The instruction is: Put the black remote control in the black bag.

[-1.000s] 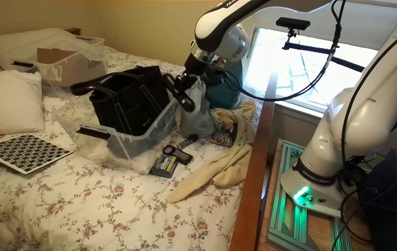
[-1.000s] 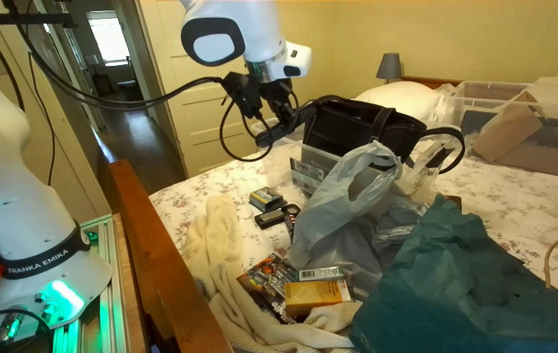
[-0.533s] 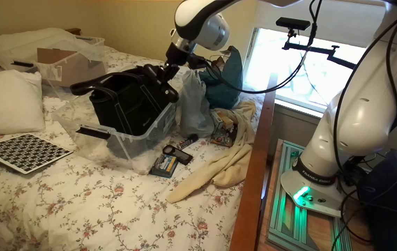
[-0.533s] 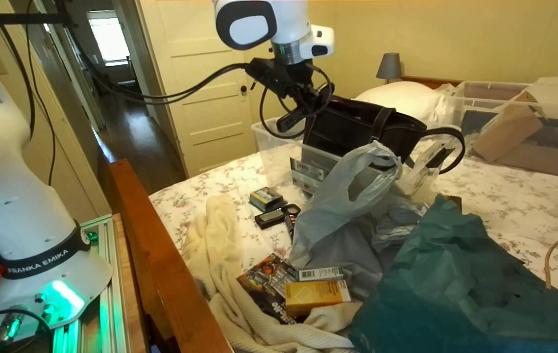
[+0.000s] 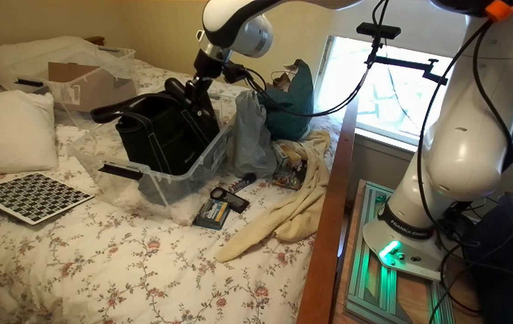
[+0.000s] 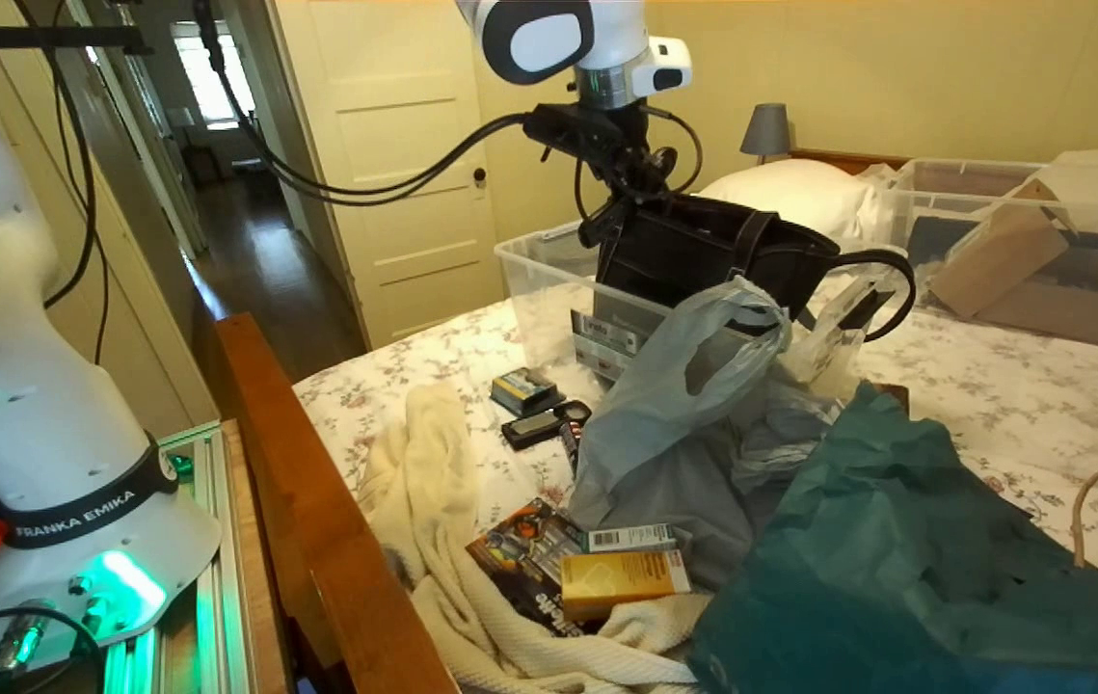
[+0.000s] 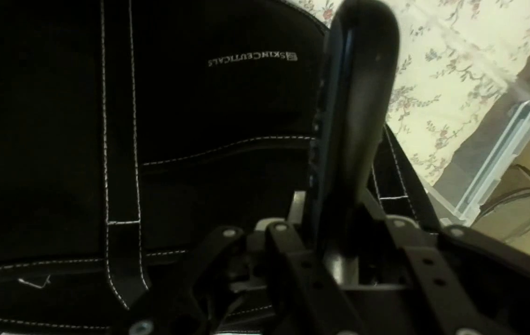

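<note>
- Over the last second the claw (image 5: pixel 197 87) has swung inward from the edge of the worktop (image 5: pixel 157 256) nearest the base (image 5: pixel 411 227), and in both exterior views it now overlaps the rim of the bag (image 5: pixel 166 139).
- The remote (image 7: pixel 360 102) comes along with it: the claw pinches it firmly, one end jutting well out.
- The bag shows no shift; it stands inside a clear bin (image 5: pixel 159 174), set in from that same edge.
- In the wrist view the jutting end lies across the bag's outer side, so the remote is probably not fully over the mouth; whether it touches the rim, I cannot tell.
- The carry looks almost done: a little more travel inward, then release. Letting go here might drop the remote outside the bag.
</note>
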You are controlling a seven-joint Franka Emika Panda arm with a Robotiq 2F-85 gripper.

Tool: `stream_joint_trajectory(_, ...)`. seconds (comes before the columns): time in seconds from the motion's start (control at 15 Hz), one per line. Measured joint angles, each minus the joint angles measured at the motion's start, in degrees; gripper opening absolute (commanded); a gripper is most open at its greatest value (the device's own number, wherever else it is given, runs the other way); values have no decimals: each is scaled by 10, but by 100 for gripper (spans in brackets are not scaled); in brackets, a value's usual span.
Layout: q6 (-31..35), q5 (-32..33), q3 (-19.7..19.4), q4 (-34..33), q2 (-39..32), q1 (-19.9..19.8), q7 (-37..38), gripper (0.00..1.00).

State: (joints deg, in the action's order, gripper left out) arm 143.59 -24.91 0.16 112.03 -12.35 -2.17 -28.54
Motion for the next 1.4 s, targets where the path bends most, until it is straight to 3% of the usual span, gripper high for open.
stream_joint_trajectory(0.6, -5, 172, 19, -127, -79, 2, 3, 7)
stream_joint_trajectory(1.07, -1, 251, 45, -204, -134, 2, -76, 7)
stream_joint_trajectory(1.13, -1, 264, 46, -214, -142, 2, -90, 29)
stream_joint_trajectory(1.4, -1, 290, 46, -242, -165, 3, -118, 29)
